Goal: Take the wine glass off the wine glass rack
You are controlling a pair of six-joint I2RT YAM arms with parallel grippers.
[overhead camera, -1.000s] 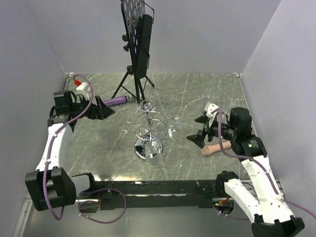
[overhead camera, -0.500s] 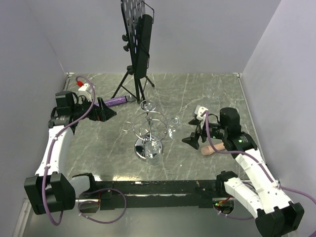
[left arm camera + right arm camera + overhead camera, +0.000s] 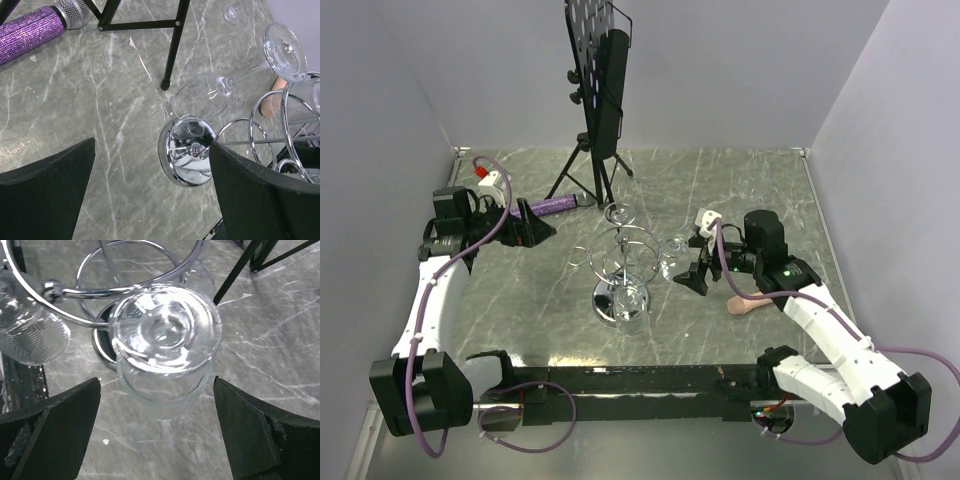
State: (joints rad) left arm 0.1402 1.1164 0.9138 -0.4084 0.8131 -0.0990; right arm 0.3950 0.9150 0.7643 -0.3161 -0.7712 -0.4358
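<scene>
The chrome wine glass rack [image 3: 619, 252] stands mid-table on its round shiny base [image 3: 187, 158]. Clear wine glasses hang upside down from its wire loops: one on the right side [image 3: 672, 256], one at the back [image 3: 618, 213], one at the front [image 3: 632, 303]. My right gripper [image 3: 688, 272] is open, just right of the right-hand glass. In the right wrist view that glass [image 3: 167, 332] hangs from a loop between and just beyond my open fingertips [image 3: 156, 381]. My left gripper [image 3: 534, 228] is open and empty, well left of the rack, which it faces [image 3: 151, 145].
A black perforated music stand [image 3: 600, 80] on a tripod stands behind the rack. A purple glitter microphone [image 3: 552, 205] lies by its legs. A beige microphone lies on the table under my right arm. Grey walls close in the sides.
My right arm has reached left and its open gripper has come up to the glass on the rack's right side. The left arm has barely moved.
</scene>
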